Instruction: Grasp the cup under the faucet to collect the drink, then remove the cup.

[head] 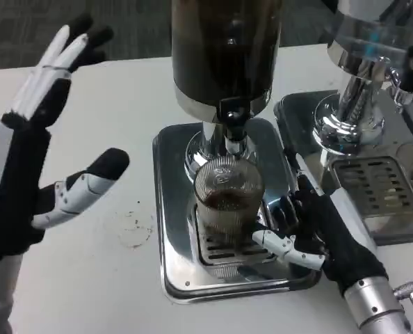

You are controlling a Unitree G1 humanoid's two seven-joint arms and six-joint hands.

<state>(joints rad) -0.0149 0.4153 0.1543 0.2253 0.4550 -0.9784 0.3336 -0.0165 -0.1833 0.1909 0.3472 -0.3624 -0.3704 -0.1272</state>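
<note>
The right hand (311, 233) is open beside the cup (229, 198) to its left, under the faucet (233, 129). The cup holds a little dark drink. The left hand (33, 174), open and empty, hovers far left. Filling, grasping and removal remain.

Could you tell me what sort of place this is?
Probably a drink-dispensing station on a white table: a dark-filled dispenser stands over a steel drip tray, a ribbed glass cup sits under its faucet, and a second dispenser stands alongside.
</note>
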